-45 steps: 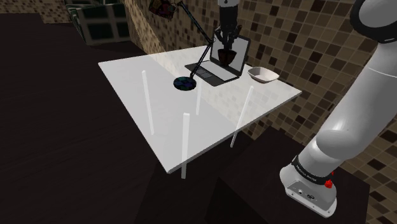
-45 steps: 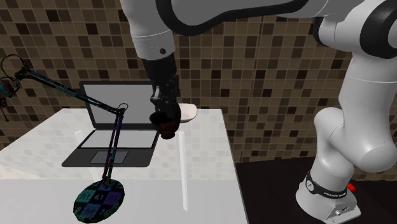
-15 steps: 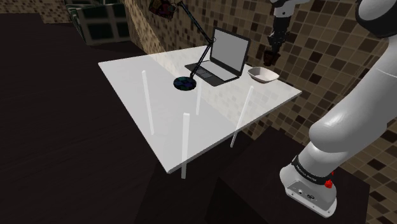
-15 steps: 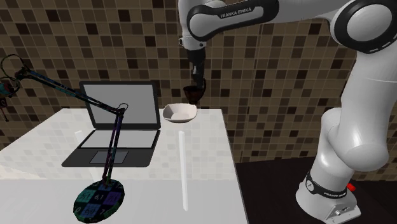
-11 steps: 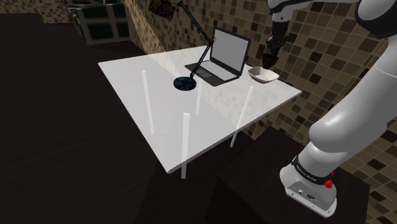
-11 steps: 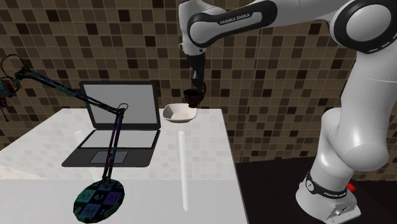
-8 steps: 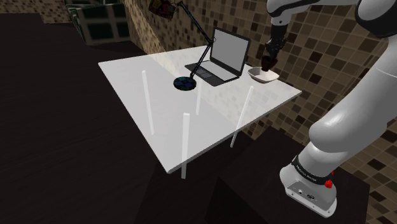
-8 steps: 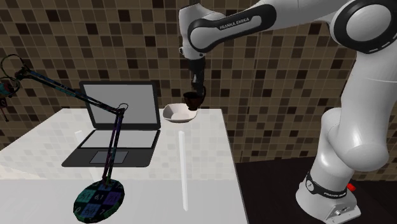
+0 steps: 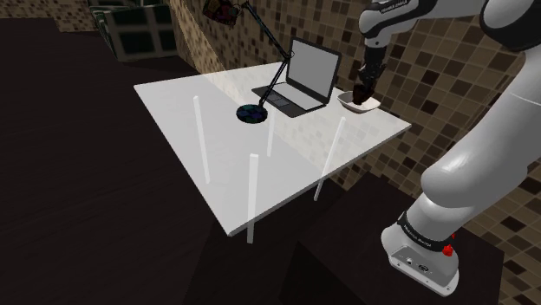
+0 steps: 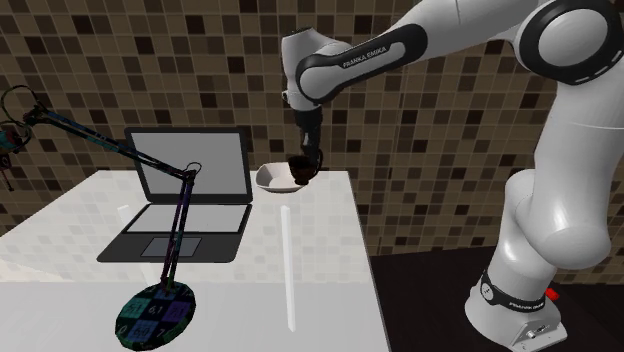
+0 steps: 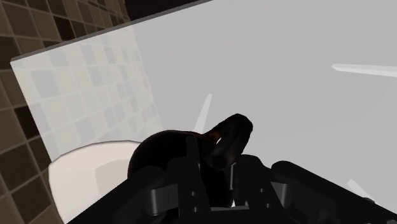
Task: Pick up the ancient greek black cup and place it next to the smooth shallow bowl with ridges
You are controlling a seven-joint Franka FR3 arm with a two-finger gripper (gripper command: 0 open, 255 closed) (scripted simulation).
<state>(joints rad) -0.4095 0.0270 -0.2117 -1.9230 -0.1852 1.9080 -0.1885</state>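
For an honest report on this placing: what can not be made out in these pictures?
- Gap between black cup and white bowl: they overlap in both exterior views.
- Cup's base: hidden by its own body in the wrist view.
- Bowl's ridges: too small in the shoulder view.
- Lamp head: cut by the second exterior view's left edge.

Open tabletop (image 10: 320,262) beside the white bowl (image 10: 272,181) (laptop screen (image 10: 190,165) and lamp arm (image 10: 100,141) near, tiled wall (image 10: 420,100) behind)
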